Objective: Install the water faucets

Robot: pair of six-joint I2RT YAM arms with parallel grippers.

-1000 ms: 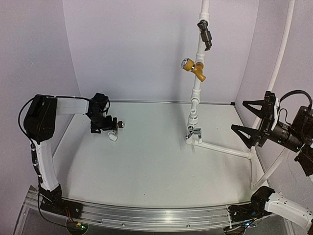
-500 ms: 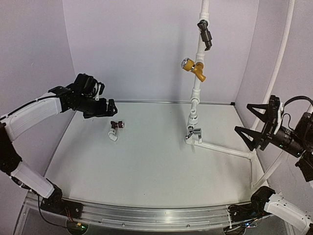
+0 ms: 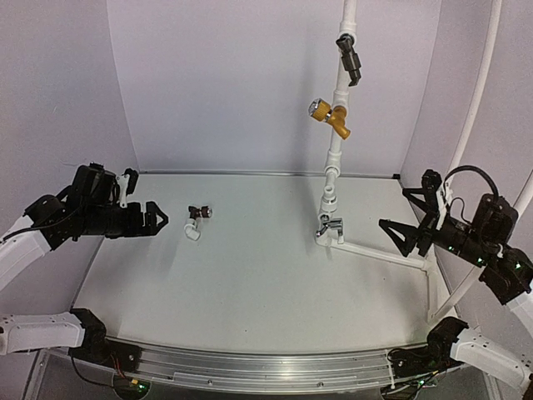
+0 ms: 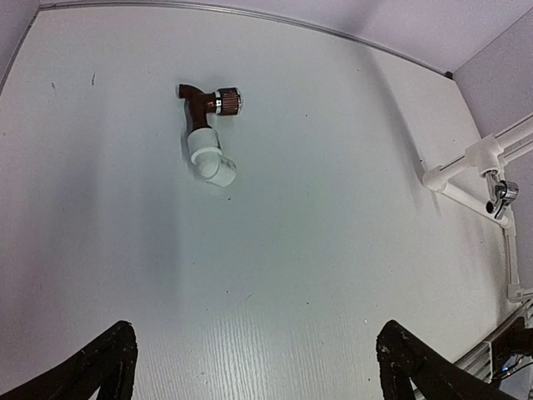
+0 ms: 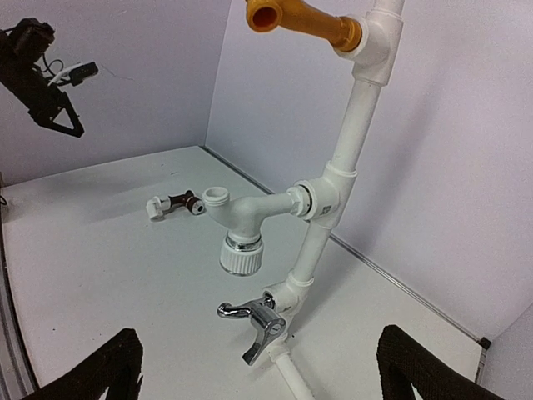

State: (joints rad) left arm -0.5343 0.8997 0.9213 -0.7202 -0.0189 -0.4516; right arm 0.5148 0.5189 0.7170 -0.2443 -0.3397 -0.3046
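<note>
The water faucet, a small reddish-brown tap with a round knob and a white elbow fitting, lies on the white table at the back left. It also shows in the left wrist view and, small, in the right wrist view. My left gripper is open and empty, to the left of the faucet and apart from it; only its fingertips show in its own view. My right gripper is open and empty, to the right of the white pipe stand, facing it.
The pipe stand carries a dark grey-black valve at the top, a yellow-brass valve below it, a white tap fitting and a chrome tap near its foot. A white pipe runs along the table to the right wall.
My left gripper was at the faucet a second ago, then drew away up and now sits back to the left. The faucet stays on the table. My right gripper moved slightly left.
</note>
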